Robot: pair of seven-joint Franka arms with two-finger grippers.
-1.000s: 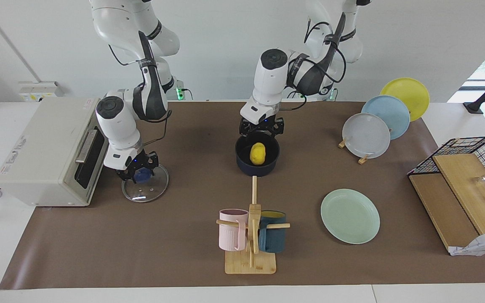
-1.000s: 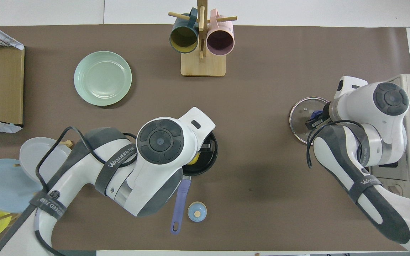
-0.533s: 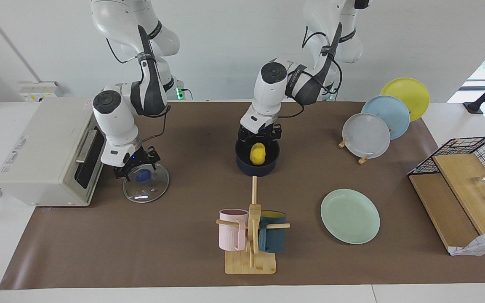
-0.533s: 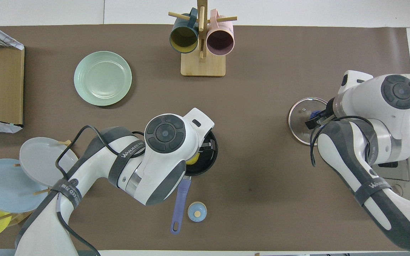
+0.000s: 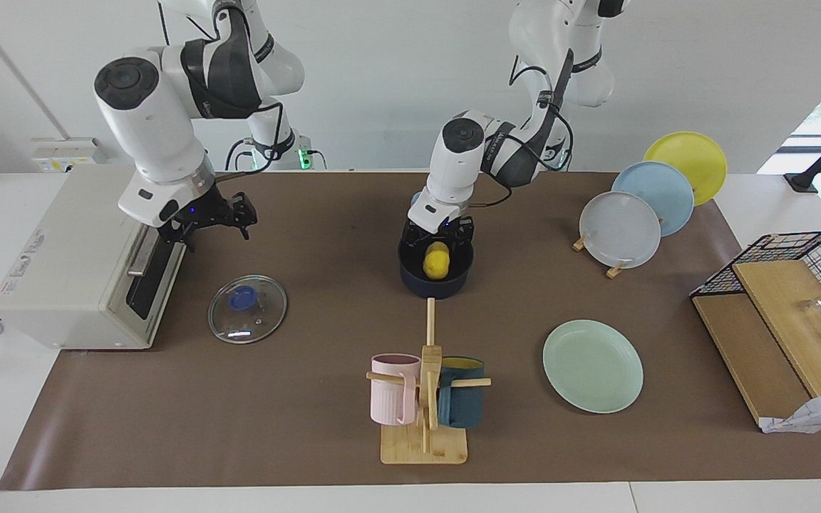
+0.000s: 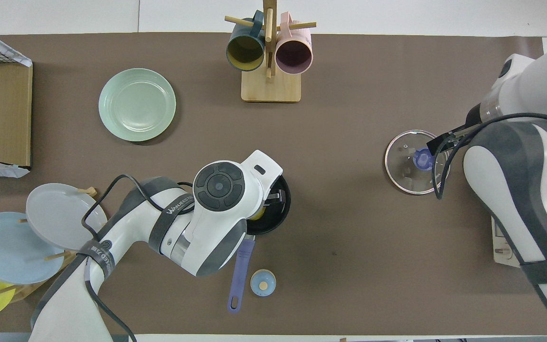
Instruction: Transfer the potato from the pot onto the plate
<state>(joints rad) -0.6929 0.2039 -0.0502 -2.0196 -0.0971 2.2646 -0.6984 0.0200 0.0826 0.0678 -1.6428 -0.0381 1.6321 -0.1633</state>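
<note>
The yellow potato (image 5: pixel 437 261) lies in the dark blue pot (image 5: pixel 436 288) at mid-table; the overhead view shows only a sliver of it (image 6: pixel 258 214) under the left hand. The pot's rim (image 6: pixel 280 213) and long handle (image 6: pixel 239 271) show there. My left gripper (image 5: pixel 439 239) is down in the pot's mouth, open, with its fingers on either side of the potato's top. The mint-green plate (image 5: pixel 592 365) (image 6: pixel 137 104) lies empty, farther from the robots, toward the left arm's end. My right gripper (image 5: pixel 209 219) is open and empty, raised over the table beside the oven.
A glass lid with a blue knob (image 5: pixel 246 308) (image 6: pixel 416 162) lies beside a toaster oven (image 5: pixel 75 256). A mug tree (image 5: pixel 425 399) (image 6: pixel 269 52) stands farther out than the pot. Three plates in a rack (image 5: pixel 621 228), a wire basket with boards (image 5: pixel 781 285), and a small blue knob (image 6: pixel 262 282).
My right gripper has let go of the lid's knob and risen toward the oven. My left gripper has come down into the pot around the potato.
</note>
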